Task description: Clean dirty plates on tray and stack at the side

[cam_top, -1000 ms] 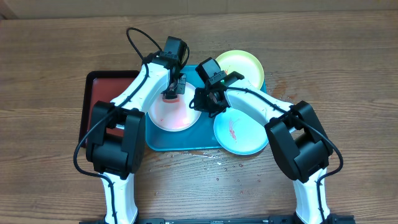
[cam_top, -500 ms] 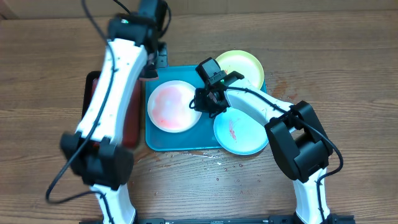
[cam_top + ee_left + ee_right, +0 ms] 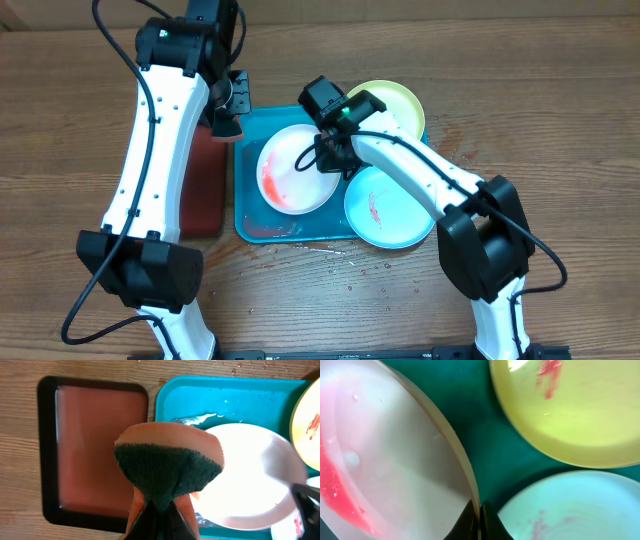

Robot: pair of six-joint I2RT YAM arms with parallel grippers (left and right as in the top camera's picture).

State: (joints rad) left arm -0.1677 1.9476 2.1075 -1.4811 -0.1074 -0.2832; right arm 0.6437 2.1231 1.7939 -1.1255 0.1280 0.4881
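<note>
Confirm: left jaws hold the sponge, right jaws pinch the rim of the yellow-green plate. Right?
Wrong plate. On the right gripper the jaws pinch the rim of the pinkish-white plate, as the right wrist view shows. The yellow-green plate lies apart from them. The left gripper does hold the sponge.

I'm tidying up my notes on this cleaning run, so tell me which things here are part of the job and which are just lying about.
In the job: pinkish-white plate, pinched at its rim by the right fingers; yellow-green plate; teal plate; blue tray; sponge in the left fingers.
Just lying about: dark red tray; water drops on the table.
</note>
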